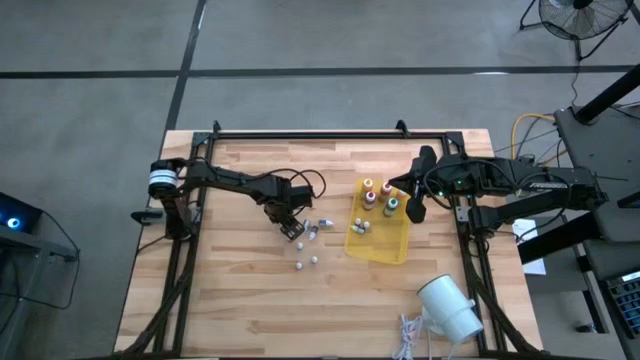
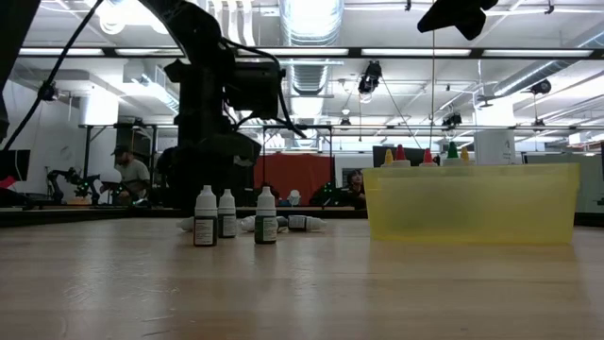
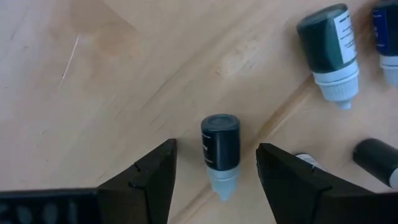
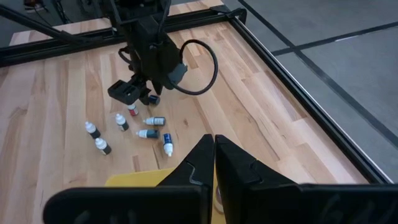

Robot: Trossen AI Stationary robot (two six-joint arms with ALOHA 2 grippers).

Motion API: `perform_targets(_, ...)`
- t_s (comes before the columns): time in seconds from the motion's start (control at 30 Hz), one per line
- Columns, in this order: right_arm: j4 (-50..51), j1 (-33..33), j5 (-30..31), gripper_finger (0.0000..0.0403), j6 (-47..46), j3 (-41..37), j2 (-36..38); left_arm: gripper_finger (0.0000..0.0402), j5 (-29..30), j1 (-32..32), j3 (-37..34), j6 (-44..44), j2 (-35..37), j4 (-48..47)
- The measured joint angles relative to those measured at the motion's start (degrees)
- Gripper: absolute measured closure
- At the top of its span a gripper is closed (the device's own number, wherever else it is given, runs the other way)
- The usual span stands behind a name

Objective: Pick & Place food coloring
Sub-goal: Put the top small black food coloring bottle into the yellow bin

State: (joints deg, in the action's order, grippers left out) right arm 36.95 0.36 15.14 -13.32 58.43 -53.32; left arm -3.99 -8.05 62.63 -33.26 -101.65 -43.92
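Note:
Small dark vials with whitish caps are scattered on the wooden table (image 1: 250, 290). Some stand upright (image 2: 205, 217); others lie on their sides (image 3: 329, 46). My left gripper (image 1: 292, 228) points down over this group, open. Its fingers stand on either side of one vial (image 3: 220, 149) that lies on its side, with a gap on both sides. Bottles with orange, red and green tops (image 1: 378, 195) stand in the yellow tray (image 1: 385, 245), beside a few small vials (image 1: 362, 227). My right gripper (image 4: 214, 140) is shut and hovers above the tray's right edge (image 1: 415, 210).
A big white cylinder (image 1: 450, 305) lies near the table's near right corner, with a white cord (image 1: 410, 335) beside it. A black frame (image 1: 310, 133) runs along the table's far edge and sides. Bare wood lies to the near left of the vials.

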Motion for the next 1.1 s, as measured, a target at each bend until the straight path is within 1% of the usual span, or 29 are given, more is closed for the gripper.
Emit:
perform_targets(0.37, 0.02, -0.01, 0.0, 0.0394, -0.02, 0.0, -0.02, 0.0209, 0.02, 0.0, 0.02, 0.0, -0.22, -0.04)
perform_targets(0.47, 0.02, -0.01, 0.01, 0.0394, -0.01, 0.0, -0.02, 0.0217, -0.49, -0.04, 0.02, 0.04, -0.22, -0.06)
perform_targets(0.57, 0.04, 0.0, 0.0, 0.0394, 0.0, 0.0, -0.02, 0.0237, -1.36, -0.09, 0.02, -0.02, -0.22, -0.14)
perform_targets(0.8, 0.04, -0.02, 0.0, 0.0394, 0.2, 0.0, -0.02, 0.03, -3.29, -0.03, 0.07, -0.13, -0.28, -0.04)
perform_targets(0.93, 0.04, 0.0, 0.0, 0.0394, 0.22, 0.0, -0.02, 0.0332, -6.07, -0.04, 0.07, -0.19, -0.28, -0.04)
perform_targets(1.1, 0.04, -0.01, 0.01, 0.0394, 0.22, 0.0, -0.02, 0.0353, -6.42, -0.11, 0.13, -0.19, -0.28, -0.02)
